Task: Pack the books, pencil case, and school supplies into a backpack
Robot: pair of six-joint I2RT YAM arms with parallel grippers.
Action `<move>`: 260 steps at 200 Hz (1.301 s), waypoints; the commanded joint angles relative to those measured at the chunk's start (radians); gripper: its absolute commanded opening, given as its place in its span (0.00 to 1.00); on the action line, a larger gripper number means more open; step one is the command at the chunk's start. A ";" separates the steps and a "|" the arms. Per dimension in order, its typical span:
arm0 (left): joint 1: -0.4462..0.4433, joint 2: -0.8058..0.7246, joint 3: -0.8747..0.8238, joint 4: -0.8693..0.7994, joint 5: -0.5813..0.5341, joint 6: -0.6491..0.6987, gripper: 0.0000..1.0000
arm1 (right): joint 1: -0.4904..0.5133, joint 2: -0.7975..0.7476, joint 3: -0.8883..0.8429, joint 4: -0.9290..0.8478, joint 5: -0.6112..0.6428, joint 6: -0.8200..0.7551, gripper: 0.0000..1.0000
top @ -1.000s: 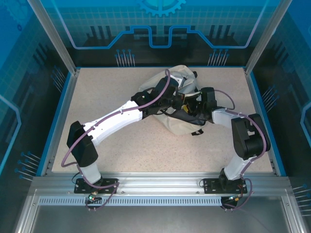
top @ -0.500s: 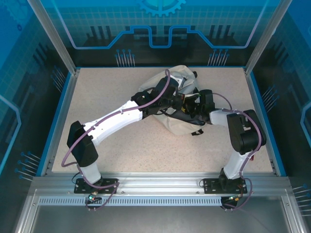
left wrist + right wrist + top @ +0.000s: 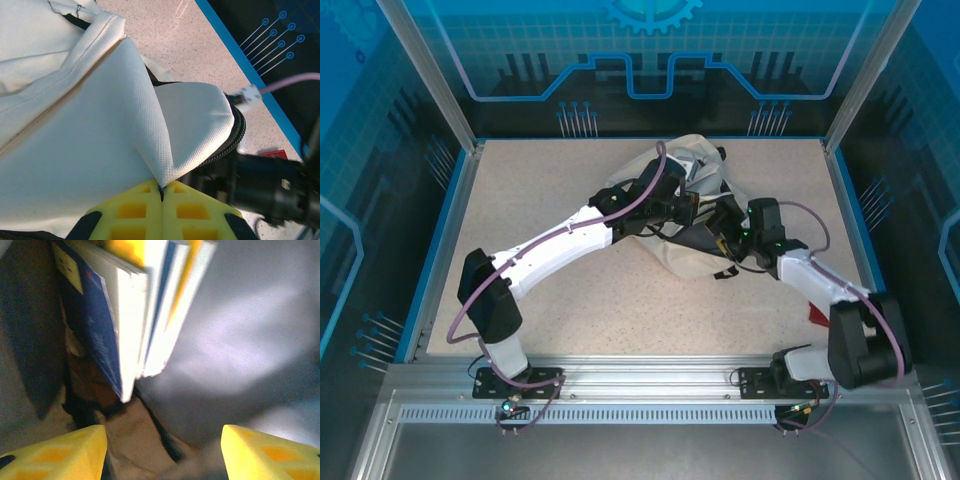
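Cream backpack (image 3: pixel 75 140), flap pinched in left gripper (image 3: pixel 161 189).
Spread now and drawn back, right gripper (image 3: pixel 162 450); books (image 3: pixel 140 315) just ahead, seemingly left inside.

The speckled beige table (image 3: pixel 550 200) carries 1 cream backpack (image 3: pixel 692 262); 1 small red object (image 3: pixel 817 314) lies right of the backpack, well apart.

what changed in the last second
The right arm swung back toward the near right, its elbow dropping low over the table. Its jaws are open, with the books ahead of them, unheld. The left arm stayed put, jaws shut on a fold of the backpack, which has not moved.
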 commanded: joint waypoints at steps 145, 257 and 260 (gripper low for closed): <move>0.267 -0.190 -0.432 0.044 0.053 -0.308 0.76 | 0.323 -0.245 0.341 -0.668 0.395 -0.527 0.58; 0.362 -0.361 -0.775 0.099 0.130 -0.469 0.80 | 0.390 0.505 0.710 -0.603 0.126 -0.601 0.37; 0.360 -0.360 -0.775 0.100 0.130 -0.469 0.80 | 0.388 0.516 0.716 -0.606 0.125 -0.599 0.35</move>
